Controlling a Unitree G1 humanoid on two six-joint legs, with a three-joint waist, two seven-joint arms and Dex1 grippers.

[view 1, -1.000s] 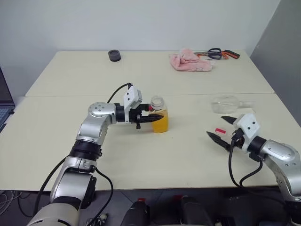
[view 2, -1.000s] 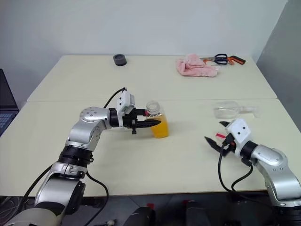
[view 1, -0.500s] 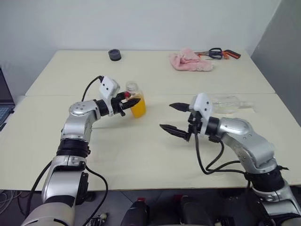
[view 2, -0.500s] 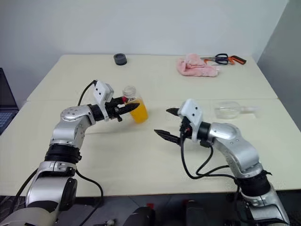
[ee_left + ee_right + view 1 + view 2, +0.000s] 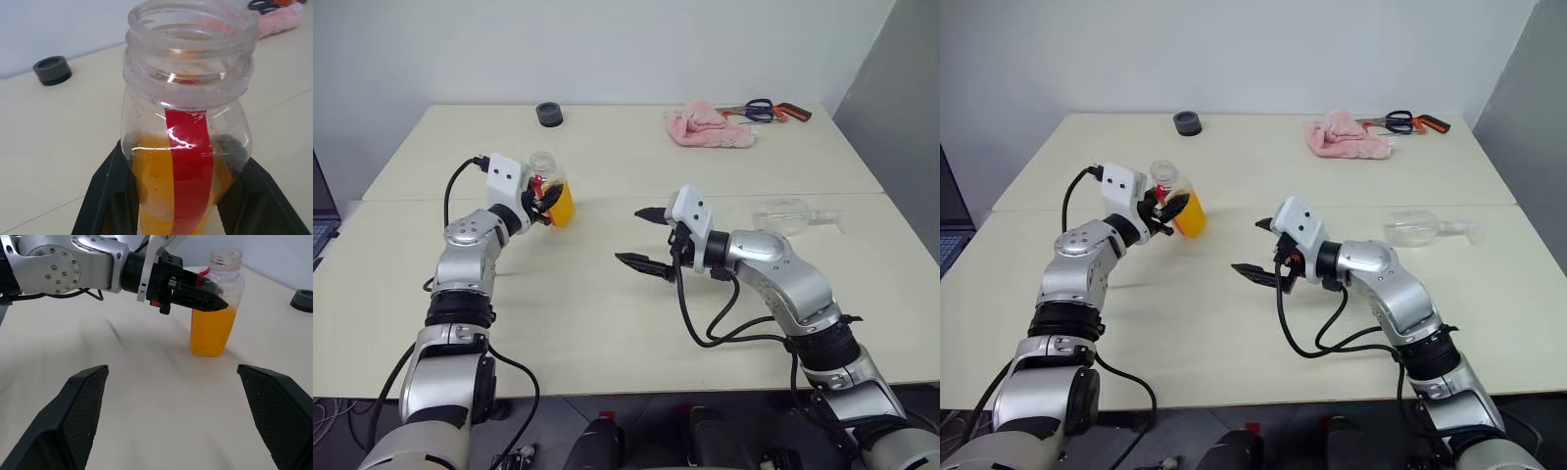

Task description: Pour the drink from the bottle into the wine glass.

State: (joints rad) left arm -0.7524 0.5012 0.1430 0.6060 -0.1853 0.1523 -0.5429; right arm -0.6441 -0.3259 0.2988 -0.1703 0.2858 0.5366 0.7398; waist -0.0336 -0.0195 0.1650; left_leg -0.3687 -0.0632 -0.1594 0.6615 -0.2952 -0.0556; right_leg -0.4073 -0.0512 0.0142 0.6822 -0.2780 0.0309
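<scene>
- Bottle (image 5: 552, 190): clear plastic, red vertical stripe down one side, no cap on, mouth open. Stands upright, tilted slightly, on the left part of the table (image 5: 607, 323), just in front of the seam between the two tabletops.
- Drink (image 5: 212, 331): orange-yellow liquid, fills roughly the lower half of the bottle; neck and shoulder are empty.
- Left gripper (image 5: 544, 203): black fingers pressed against both sides of the bottle at mid-height, pinching it. Left wrist view shows one finger (image 5: 110, 196) on each flank of the body, stripe facing the camera.
- Can't tell from these views whether the bottle base is touching the table or just above it.
- Right gripper (image 5: 638, 238): fingers spread wide, nothing between them. It hangs over the middle of the table, pointed toward the bottle, well apart from it. Right wrist view looks between both fingers straight at the bottle and the left gripper.
- Wine glass (image 5: 785, 215): clear, lying on its side on the right part of the table, near the seam, stem pointing to the right edge. Looks empty. Well apart from the bottle, behind the right arm.
- Dark round cap-like object (image 5: 550, 115): far side of the table, behind the bottle.
- Pink cloth (image 5: 708, 128): crumpled, at the far right of the table.
- Scissors (image 5: 766, 110): dark handles, just beside the cloth, with an orange-handled tool (image 5: 793, 114) next to them.
</scene>
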